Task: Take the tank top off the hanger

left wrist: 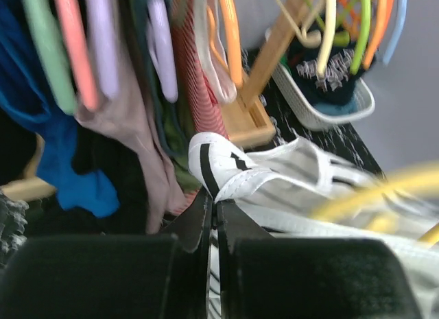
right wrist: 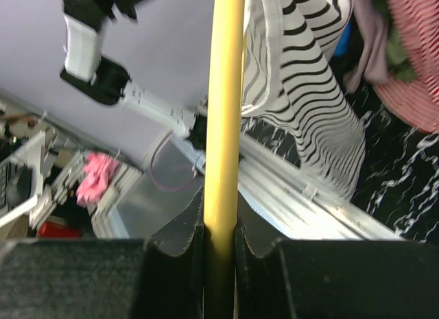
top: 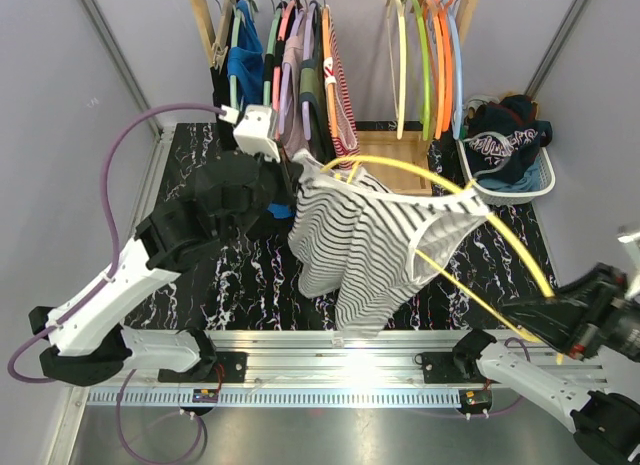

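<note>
Your tank top (top: 370, 245) is white with thin black stripes. It hangs bunched in the air above the dark marbled table (top: 245, 280), draped on the yellow hanger (right wrist: 225, 113). The overhead view shows it whole. The left wrist view shows your left gripper (left wrist: 214, 213) clenched on its white edge. The right wrist view shows your right gripper (right wrist: 221, 230) clamped around the hanger.

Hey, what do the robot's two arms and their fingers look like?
The left arm and right arm are white near their bases, black toward the wrists. A purple cable trails along the left one. The fingers are black and blocky.
</note>
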You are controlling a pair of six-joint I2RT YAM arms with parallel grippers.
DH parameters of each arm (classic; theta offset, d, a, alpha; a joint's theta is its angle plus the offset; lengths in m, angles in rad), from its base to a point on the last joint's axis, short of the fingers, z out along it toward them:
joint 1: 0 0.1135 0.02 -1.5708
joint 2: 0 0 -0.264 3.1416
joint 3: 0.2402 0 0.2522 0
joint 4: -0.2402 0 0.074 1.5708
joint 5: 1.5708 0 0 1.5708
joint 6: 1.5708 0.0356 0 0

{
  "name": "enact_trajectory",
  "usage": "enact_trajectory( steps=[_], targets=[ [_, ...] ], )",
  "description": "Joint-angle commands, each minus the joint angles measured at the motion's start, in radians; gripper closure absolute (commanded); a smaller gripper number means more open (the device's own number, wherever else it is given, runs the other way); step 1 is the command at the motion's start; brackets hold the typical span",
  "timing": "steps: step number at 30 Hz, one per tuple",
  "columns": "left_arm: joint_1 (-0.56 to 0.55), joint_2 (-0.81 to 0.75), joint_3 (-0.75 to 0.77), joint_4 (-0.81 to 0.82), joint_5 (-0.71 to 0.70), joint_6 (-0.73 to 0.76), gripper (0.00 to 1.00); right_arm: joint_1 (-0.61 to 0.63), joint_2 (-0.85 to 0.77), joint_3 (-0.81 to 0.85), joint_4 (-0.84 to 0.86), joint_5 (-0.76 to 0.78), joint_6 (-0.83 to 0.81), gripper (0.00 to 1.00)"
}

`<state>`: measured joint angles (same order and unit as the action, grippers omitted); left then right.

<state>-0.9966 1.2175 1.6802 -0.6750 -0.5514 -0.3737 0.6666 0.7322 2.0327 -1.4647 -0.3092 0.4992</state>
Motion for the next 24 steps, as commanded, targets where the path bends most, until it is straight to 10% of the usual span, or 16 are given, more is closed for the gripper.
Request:
enact_trajectory(
  steps=[1, 12, 17, 24],
  targets=[
    [0.004, -0.044, -0.104, -0.063, 0.125, -0.127, 1.00, 0.001, -0.056, 0.115, -0.120, 0.148, 0.016, 1.00],
    [-0.362, -0.150, -0.416, 0.176, 0.485, -0.314, 1.00, 0.004, -0.103, -0.180, 0.098, 0.121, -0.025, 1.00],
    [-0.451, -0.087, -0.167, -0.112, 0.240, -0.229, 0.01, 0.005, -0.059, -0.230, 0.070, 0.007, -0.047, 1.00],
    [-0.456, -0.053, 0.018, -0.323, 0.022, 0.040, 0.01, 0.005, 0.001, -0.347, -0.008, -0.223, -0.060, 1.00]
  ],
)
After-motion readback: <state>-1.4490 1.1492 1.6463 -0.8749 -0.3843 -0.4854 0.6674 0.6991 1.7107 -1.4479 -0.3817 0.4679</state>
